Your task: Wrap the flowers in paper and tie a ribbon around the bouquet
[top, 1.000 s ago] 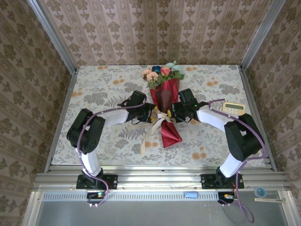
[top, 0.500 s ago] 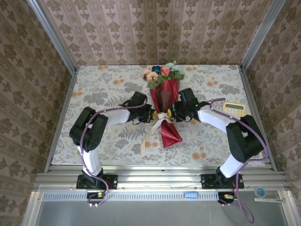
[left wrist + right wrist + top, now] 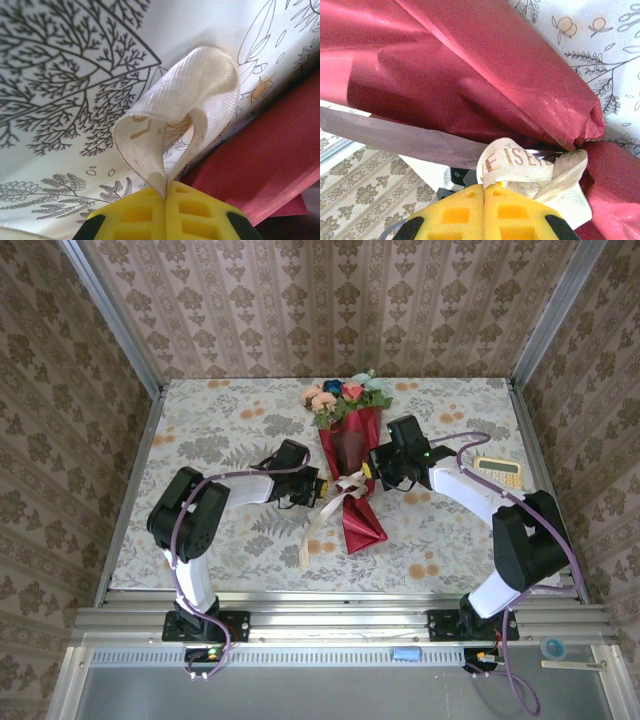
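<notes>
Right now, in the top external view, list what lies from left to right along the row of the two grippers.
left gripper → bouquet → right gripper → beige calculator. The ribbon overlaps the bouquet, so it is left out.

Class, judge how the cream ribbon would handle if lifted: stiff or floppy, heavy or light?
Probably floppy: the ribbon curls in a soft loop above the left gripper. Likely light: that thin loop stands unsupported. Its ribbed weave may resist slipping.
</notes>
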`<state>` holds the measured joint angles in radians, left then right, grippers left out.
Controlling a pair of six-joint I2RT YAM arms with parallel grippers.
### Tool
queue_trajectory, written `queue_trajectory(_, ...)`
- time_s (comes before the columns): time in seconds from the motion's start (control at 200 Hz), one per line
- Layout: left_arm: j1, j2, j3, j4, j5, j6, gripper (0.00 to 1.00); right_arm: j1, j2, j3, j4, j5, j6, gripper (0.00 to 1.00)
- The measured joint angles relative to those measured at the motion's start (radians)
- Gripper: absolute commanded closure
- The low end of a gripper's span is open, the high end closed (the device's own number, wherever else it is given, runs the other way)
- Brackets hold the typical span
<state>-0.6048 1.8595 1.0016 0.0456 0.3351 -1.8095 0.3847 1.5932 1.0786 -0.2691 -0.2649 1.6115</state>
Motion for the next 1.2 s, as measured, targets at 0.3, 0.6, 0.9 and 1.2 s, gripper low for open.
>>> queue_trajectory(0.3, -0.002, -0.031, 0.000, -0.022, 0.000, 0.014, 1.00, -0.056, -0.019, -0.019, -0.002, 0.000, -0.070, 1.00)
queue_trajectory(0.6, -0.003, -0.069, -0.024, -0.065, 0.001, 0.021, 1.00, -0.108, -0.048, -0.103, 0.019, -0.001, -0.096, 1.00)
queue_trajectory(0.9, -0.003, -0.087, -0.025, -0.110, 0.002, 0.038, 1.00, -0.169, -0.105, -0.177, 0.029, 0.000, -0.121, 1.00)
queue_trajectory(1.2, -0.003, -0.093, -0.025, -0.146, 0.001, 0.060, 1.00, -0.207, -0.132, -0.184, -0.008, 0.005, -0.170, 1.00)
